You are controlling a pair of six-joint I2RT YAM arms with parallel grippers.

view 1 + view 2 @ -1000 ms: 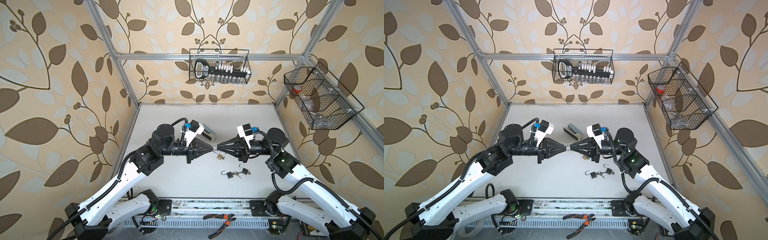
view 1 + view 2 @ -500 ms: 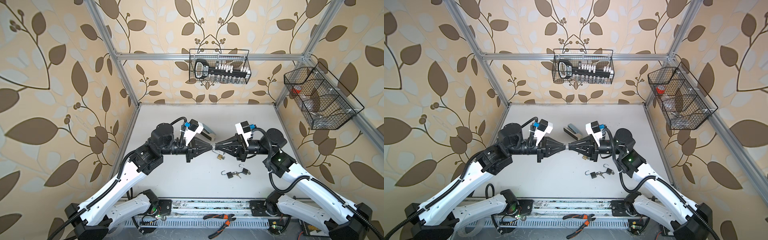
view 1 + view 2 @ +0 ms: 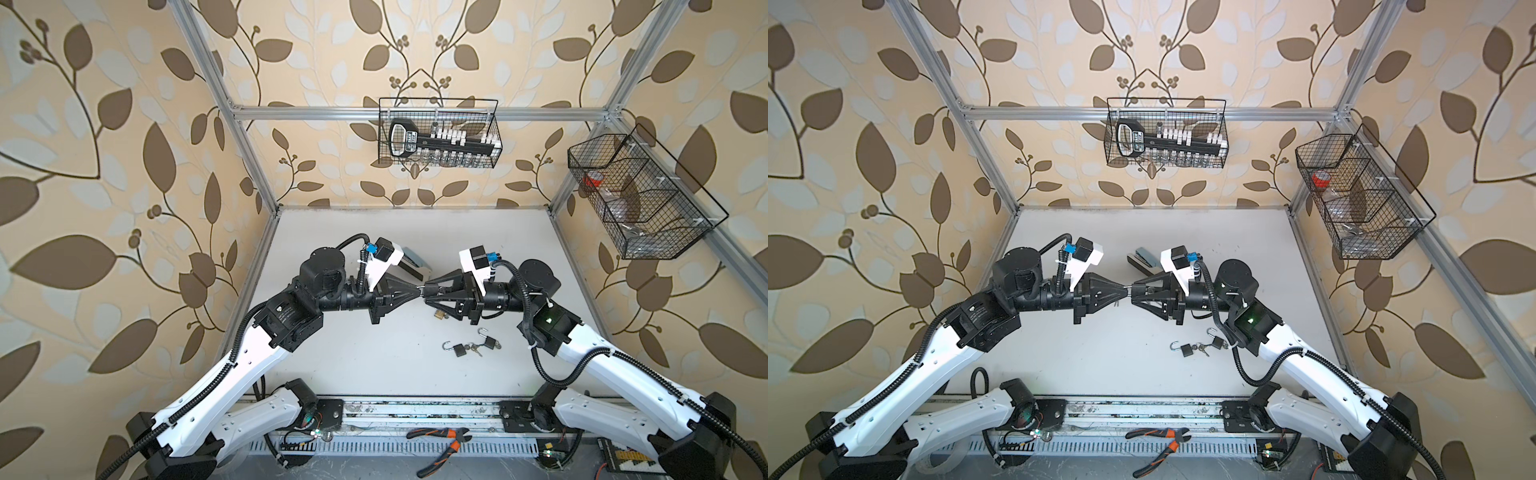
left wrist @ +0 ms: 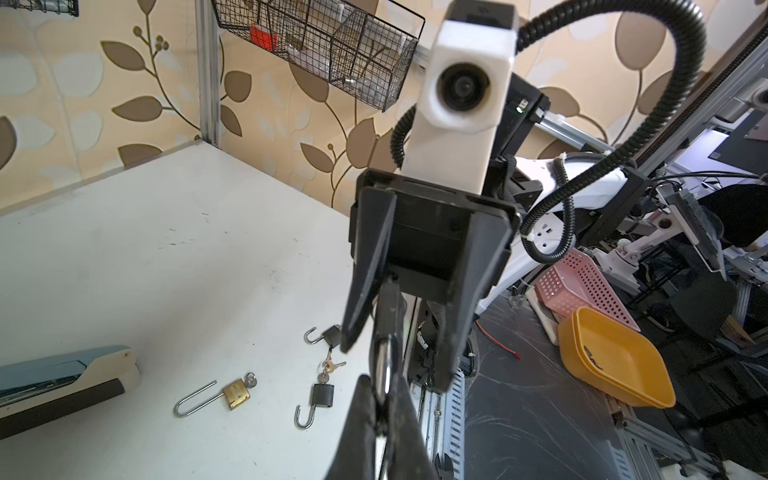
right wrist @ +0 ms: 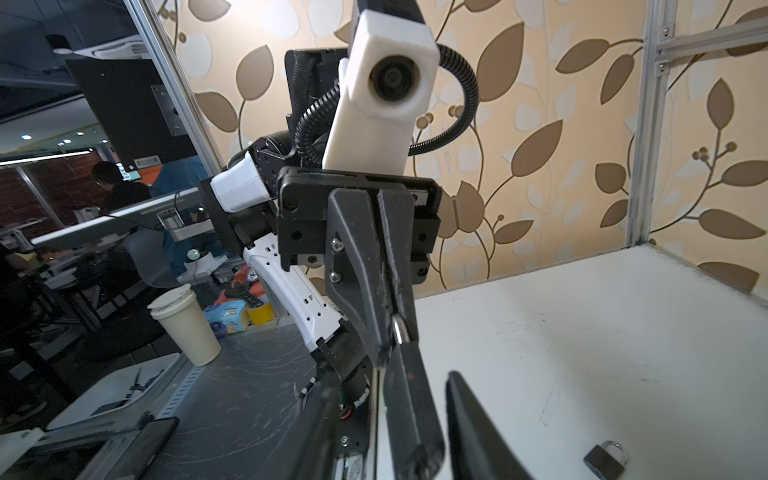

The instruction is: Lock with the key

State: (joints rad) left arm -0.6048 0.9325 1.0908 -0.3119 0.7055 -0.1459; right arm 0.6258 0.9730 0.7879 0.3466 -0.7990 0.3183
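Above the middle of the desk (image 3: 374, 374), we see the left gripper (image 3: 417, 289) pinched tight on the bright steel shackle (image 4: 381, 365) of a black padlock (image 4: 388, 311). The right gripper (image 3: 428, 295) stands with its jaws parted on either side of the lock's dark, slab-sided body, gripping nothing that we can make out. We cannot tell whether a key sits in this lock. The only loose keys (image 4: 329, 367) we can see lie toward the desk's front right, ringed between two more black padlocks (image 4: 323, 394) whose hooked shackles stand open. The danger, as we judge it, is in the hold. A smooth, round steel loop between hard matte plastic fingers gives little purchase, so the body could swing or slip free. It would then drop onto the brass padlock (image 4: 236, 395), which lies with its long shackle open on the desk beneath the right gripper. A swung body would also spoil the line for any key. A blue-grey stapler (image 4: 62, 374) rests behind the grippers, toward the back edge of the scuffed white surface.
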